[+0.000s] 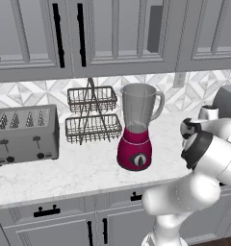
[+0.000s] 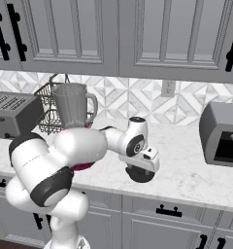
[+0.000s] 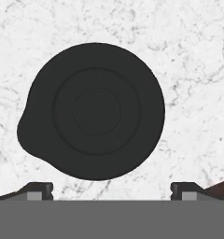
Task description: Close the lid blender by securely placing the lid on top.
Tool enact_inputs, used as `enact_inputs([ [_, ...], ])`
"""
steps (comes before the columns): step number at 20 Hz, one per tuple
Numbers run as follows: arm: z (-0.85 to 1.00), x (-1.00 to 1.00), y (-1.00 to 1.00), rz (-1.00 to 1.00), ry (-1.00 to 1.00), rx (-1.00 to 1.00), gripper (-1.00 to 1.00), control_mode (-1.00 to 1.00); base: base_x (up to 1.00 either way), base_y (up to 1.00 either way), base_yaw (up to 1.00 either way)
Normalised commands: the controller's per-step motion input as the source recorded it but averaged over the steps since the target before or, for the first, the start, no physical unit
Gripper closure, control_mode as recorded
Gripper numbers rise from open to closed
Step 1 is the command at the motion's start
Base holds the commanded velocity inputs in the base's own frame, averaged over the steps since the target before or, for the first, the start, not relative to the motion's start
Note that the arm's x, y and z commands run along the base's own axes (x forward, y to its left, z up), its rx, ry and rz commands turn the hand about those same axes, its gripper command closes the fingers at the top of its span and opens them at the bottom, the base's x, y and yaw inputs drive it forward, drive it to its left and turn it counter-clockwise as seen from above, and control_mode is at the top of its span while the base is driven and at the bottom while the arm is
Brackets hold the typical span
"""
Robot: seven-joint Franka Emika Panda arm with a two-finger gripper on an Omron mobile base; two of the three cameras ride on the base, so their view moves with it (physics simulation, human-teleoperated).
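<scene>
Your gripper (image 3: 112, 190) hangs wide open over the lid (image 3: 93, 112), holding nothing. The lid lies flat on white marble counter (image 3: 198, 70), grey cabinets (image 2: 138, 34) above

A: What is hidden?

B: In the right base view the arm covers the blender's (image 2: 74, 104) base, and the gripper (image 2: 139, 174) hides part of the lid under it; whether its fingers touch the lid cannot be told.

A: And cut off?

B: The far-right appliance (image 1: 228, 101) runs off the edge in the left base view, and the toaster (image 2: 11, 114) is cropped on the left in the right base view.
</scene>
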Motion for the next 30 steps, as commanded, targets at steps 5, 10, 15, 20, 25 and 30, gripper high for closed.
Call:
enact_inputs([
  [5,-0.25,0.24,0.00,0.00,0.00,0.00,-1.00,-1.00,0.00,0.00,0.00],
  [10,-0.20,0.21,0.00,0.00,-0.01,0.00,-1.00,-1.00,0.00,0.00,0.00],
  [15,-0.21,0.16,0.00,0.00,-0.02,0.00,-1.00,-1.00,0.00,0.00,0.00],
  [20,-0.20,0.18,0.00,0.00,-0.04,0.00,-1.00,-1.00,0.00,0.00,0.00],
  [25,-0.04,0.03,-0.13,0.00,-0.05,0.00,-1.00,-1.00,0.00,0.00,0.00],
  [30,0.00,0.15,0.00,0.00,0.00,0.00,-1.00,-1.00,0.00,0.00,0.00],
])
